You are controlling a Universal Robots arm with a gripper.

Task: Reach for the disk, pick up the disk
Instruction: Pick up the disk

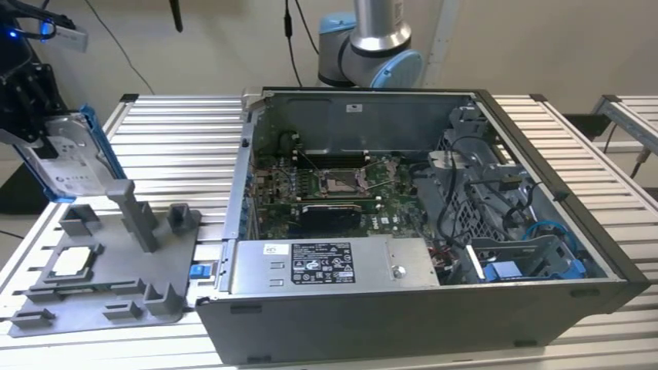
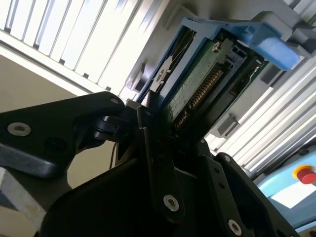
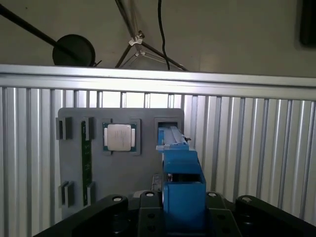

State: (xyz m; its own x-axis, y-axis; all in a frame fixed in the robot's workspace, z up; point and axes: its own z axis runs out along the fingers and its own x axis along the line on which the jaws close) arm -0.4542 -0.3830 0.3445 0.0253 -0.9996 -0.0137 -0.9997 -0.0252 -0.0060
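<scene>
Jaws pinching the disk [image 1: 64, 154] by its flat faces: hold squeeze steady, raise straight, clear of the tray [image 1: 123, 266] beneath.

Held tilted in black gripper [image 1: 39, 132] at the exterior view's left: disk [image 1: 70, 160], above grey tray [image 1: 113, 271] bearing square chip [image 1: 72, 263]; open computer case [image 1: 411, 316] alongside on slatted table [image 1: 175, 127].

On the ribbed silver aluminium table [image 1: 175, 139]: a flat grey plastic fixture tray [image 1: 154, 262], and right beside it an open dark-grey computer case [image 1: 411, 324].
</scene>
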